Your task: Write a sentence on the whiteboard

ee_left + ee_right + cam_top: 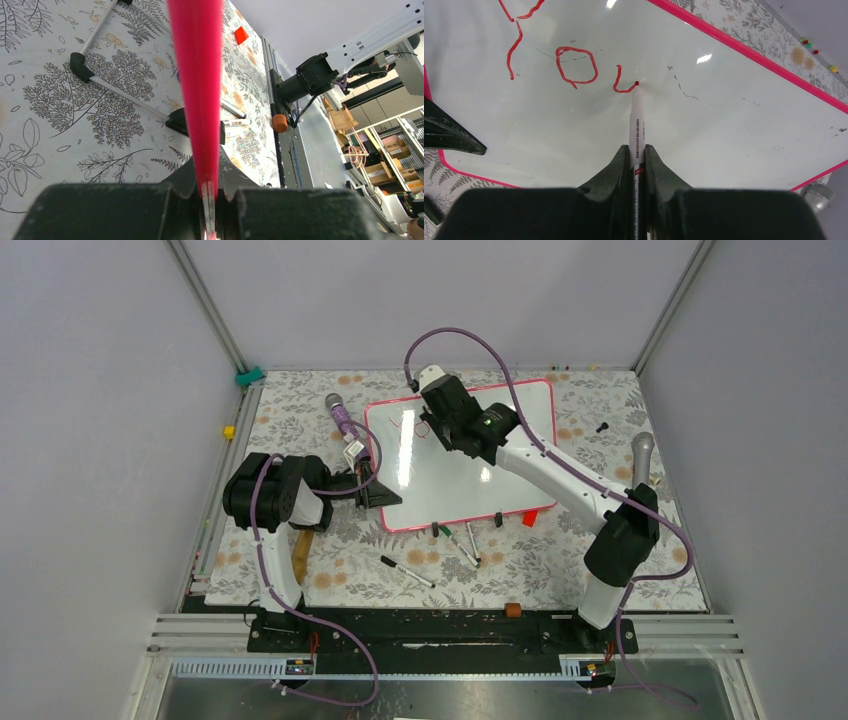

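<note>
The whiteboard (470, 480) lies in the middle of the table, its pink-red frame running round it and two black clips on its near edge. My right gripper (637, 150) is shut on a white marker (637, 120). The marker's red tip touches the board (724, 115). The sentence (574, 65) stands as red letters "Yo" and a partly drawn "u" at the tip. In the top view my right gripper (440, 430) is over the board's far left part. My left gripper (207, 187) is shut on the board's pink frame (197, 75) on its left side, just short of the near corner (375, 492).
Several loose markers (458, 543) lie on the flowered cloth just before the board, one more (407, 571) nearer the arms. A purple microphone (340, 415) lies left of the board and a silver one (640, 455) at the right. A small red piece (529, 519) sits by the near edge.
</note>
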{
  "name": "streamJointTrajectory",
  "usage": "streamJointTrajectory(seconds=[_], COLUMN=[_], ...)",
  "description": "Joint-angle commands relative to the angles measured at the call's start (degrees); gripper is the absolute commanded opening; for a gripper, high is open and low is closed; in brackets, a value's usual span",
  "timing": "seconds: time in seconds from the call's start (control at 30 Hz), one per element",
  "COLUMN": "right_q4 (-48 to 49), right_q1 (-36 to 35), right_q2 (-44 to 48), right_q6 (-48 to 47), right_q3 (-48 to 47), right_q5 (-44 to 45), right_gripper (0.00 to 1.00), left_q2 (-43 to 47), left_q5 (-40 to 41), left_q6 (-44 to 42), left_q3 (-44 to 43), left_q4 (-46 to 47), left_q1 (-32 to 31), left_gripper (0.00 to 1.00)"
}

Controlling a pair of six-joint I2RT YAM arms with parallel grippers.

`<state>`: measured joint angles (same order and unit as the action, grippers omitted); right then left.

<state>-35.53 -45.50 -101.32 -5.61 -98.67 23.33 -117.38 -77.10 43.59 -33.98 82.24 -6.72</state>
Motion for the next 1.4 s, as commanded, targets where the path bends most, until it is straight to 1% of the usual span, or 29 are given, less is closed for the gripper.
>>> streamJointTrajectory(seconds=[0.0,0.33,0.87,1.37], right_q4=[0.9,1.2,-0.4,-2.0], right_q1=[0.4,0.4,0.4,0.4], right_q2=[-1.7,-2.0,1.1,2.2], right_q6=[-0.9,-1.1,0.4,0.7], right_q3=[-2.6,-3.0,1.3,3.0], right_q5=[2.0,2.2,-0.4,-0.2], right_gripper=[0.00,0.00,0.00,0.00], left_q2=[0.7,0.7,0.8,0.7], left_q5=[-0.2,-0.3,-0.2,-0.2], left_q6=[-3.3,-3.3,-3.4,-3.5], left_q3=[0.8,0.8,0.9,0.9], left_q4=[2.0,2.0,2.0,2.0], left_q1=[-0.1,0.0,-0.1,-0.1], left_gripper=[0.00,0.00,0.00,0.00])
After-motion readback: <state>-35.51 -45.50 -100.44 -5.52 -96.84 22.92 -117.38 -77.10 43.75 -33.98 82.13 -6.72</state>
